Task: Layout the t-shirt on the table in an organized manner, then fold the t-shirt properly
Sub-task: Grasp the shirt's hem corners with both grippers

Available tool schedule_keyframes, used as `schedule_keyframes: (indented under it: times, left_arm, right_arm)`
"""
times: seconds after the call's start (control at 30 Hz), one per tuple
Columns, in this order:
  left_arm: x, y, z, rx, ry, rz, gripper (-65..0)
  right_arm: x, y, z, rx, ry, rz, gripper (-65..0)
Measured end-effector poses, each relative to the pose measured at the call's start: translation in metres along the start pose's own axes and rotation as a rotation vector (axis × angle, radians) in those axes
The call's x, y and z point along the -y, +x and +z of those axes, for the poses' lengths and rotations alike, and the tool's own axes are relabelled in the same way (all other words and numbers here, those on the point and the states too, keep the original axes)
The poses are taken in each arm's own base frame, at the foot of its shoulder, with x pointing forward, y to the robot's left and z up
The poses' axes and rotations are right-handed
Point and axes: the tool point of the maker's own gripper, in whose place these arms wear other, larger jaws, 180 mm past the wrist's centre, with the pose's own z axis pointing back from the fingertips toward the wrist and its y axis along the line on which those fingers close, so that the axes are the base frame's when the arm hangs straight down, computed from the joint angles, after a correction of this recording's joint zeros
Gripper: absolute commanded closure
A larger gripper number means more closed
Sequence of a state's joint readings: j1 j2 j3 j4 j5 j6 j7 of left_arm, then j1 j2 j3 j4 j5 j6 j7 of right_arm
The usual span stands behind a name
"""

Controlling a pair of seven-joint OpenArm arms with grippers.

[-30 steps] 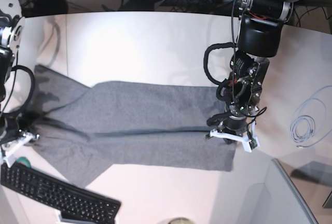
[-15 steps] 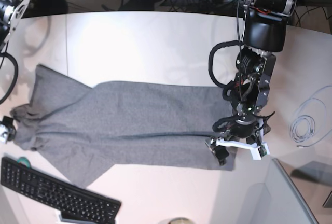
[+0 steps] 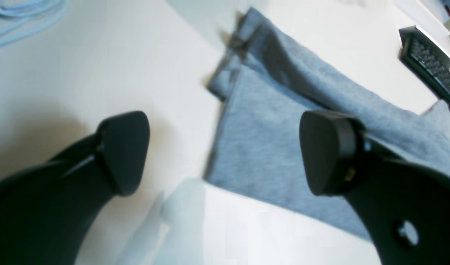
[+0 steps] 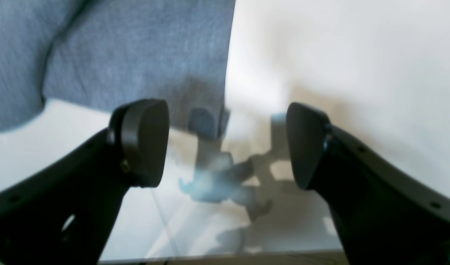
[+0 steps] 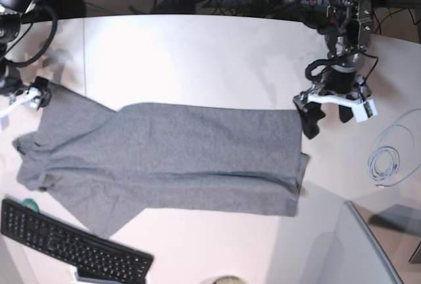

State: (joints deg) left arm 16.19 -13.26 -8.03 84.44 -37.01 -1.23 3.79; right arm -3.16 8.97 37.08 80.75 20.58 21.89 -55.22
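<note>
A black keyboard (image 5: pixel 72 248) lies bottom left (a coiled pale cable (image 5: pixel 387 160) far right).

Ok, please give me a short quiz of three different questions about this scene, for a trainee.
1. True or false: the left gripper grips the t-shirt.
2. Which thing lies nearest the shirt's lower left corner in the base view: A) coiled cable B) keyboard C) right gripper
3. Fill in: both grippers have their jaws ____.

Key: 1 false, its jaws are apart above the table at the shirt's edge. 2 B. 3 open.
</note>
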Motion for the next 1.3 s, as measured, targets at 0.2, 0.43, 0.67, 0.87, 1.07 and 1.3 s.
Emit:
schedule_keyframes:
  times: [0.2,0.43,0.67,0.87,1.07,1.3]
  left_arm:
    - [-0.007,-0.019,0.018,-0.043,-0.029,0.005,-60.9]
    - [-0.007,-0.029,0.016,-0.055,-0.019,0.026,-61.4]
    - [-0.012,-0.055,0.005,-0.110,0.018,0.068,-61.5]
    - [0.010,-0.049,-0.011,-0.098,-0.031,0.067,-61.1]
    - [0.011,-0.069,-0.031,-0.152,-0.018,0.095,-60.9]
    - [0.014,-0.076,-0.033,-0.141,-0.009,0.127,-60.9]
  right_arm:
    - [-0.008,-0.005,-0.020,0.001,0.054,-0.022,-46.2]
    - [-0.009,-0.021,-0.036,-0.012,0.076,-0.062,-45.2]
    - [-0.018,-0.025,-0.036,-0.021,0.128,0.000,-0.8]
    - [-0.019,-0.027,-0.035,-0.023,0.134,0.011,-1.5]
    - [-0.018,-0.028,-0.035,-0.025,0.133,0.012,-1.5]
    - [-0.018,-0.032,-0.035,-0.049,0.133,0.016,-1.5]
